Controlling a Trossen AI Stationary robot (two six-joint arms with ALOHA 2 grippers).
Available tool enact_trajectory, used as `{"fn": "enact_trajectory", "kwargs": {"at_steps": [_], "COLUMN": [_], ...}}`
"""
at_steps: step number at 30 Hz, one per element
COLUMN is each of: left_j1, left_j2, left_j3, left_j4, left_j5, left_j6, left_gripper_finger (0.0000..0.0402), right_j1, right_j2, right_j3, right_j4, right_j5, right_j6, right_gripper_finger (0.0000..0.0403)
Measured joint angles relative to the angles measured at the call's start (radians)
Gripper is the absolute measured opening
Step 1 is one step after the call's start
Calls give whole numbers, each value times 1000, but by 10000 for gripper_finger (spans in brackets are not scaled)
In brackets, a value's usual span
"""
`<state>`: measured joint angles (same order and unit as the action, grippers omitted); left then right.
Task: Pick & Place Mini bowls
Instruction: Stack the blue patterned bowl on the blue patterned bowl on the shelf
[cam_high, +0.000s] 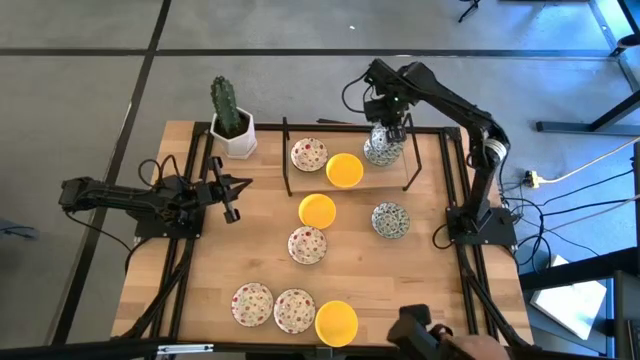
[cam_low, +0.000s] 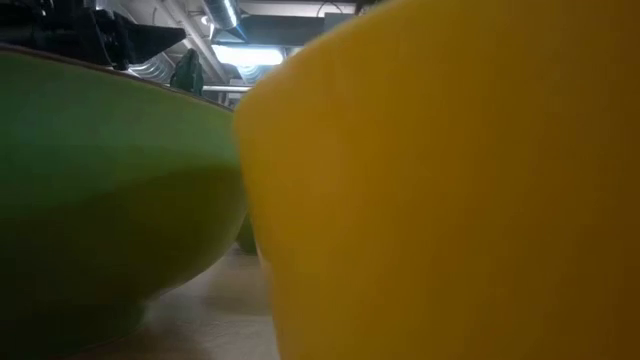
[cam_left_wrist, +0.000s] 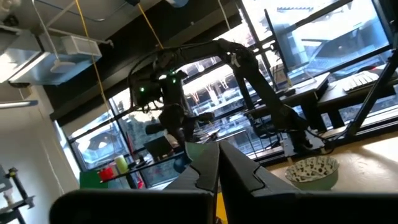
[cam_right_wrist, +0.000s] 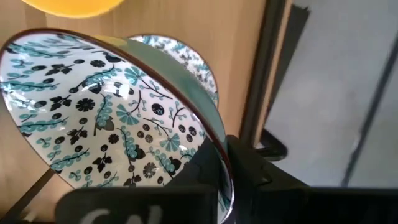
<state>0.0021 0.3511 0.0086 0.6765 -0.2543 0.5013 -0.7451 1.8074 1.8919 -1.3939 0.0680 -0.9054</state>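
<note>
My right gripper (cam_high: 388, 132) hangs over the far right of the table, shut on a white mini bowl with a green-grey pattern (cam_right_wrist: 93, 112). Just under it, a second bowl of that pattern (cam_right_wrist: 186, 56) sits inside a black wire frame (cam_high: 288, 160). A red-speckled bowl (cam_high: 309, 154) and a yellow bowl (cam_high: 344, 170) rest in the same frame. More mini bowls lie on the wood: yellow (cam_high: 318, 210), red-speckled (cam_high: 307, 244), green-patterned (cam_high: 390, 220). My left gripper (cam_high: 230, 205) waits shut at the table's left, holding nothing. My right gripper pinches the patterned bowl's rim (cam_right_wrist: 219, 155), with one finger (cam_right_wrist: 199, 171) inside the bowl and the other (cam_right_wrist: 252, 177) on its outer wall. The fingers come from above, pointing down. The bowl hangs tilted over the bowl below; whether the two touch I cannot tell.
A cactus in a white pot (cam_high: 232, 125) stands at the far left corner. Two red-speckled bowls (cam_high: 252, 304) (cam_high: 294, 310) and a yellow one (cam_high: 336, 322) line the near edge, where a dark object (cam_high: 415, 328) also sits. The low view is filled by a yellow bowl (cam_low: 450, 180) and the green outside of another bowl.
</note>
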Motion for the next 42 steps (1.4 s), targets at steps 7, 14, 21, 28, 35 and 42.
{"fn": "enact_trajectory", "kwargs": {"at_steps": [7, 14, 21, 28, 35, 42], "left_j1": [0, 0, 0, 0, 0, 0], "left_j2": [0, 0, 0, 0, 0, 0], "left_j3": [0, 0, 0, 0, 0, 0], "left_j4": [0, 0, 0, 0, 0, 0], "left_j5": [-15, -42, -42, -42, -41, -41], "left_j6": [10, 10, 10, 10, 10, 13], "left_gripper_finger": [1, 7, 1, 8, 2, 7], "right_j1": [-14, -12, -13, -12, -10, 17], "right_j2": [100, 186, 214, 214, 214, 214], "right_j3": [0, -1, -1, -1, -1, -13], "right_j4": [-34, -30, -27, 70, 56, 57], "right_j5": [-21, 63, 71, 71, 51, 26], "right_j6": [-11, -12, -11, 84, 121, 168], "right_gripper_finger": [14, 14, 15, 76, 122, 129]}}
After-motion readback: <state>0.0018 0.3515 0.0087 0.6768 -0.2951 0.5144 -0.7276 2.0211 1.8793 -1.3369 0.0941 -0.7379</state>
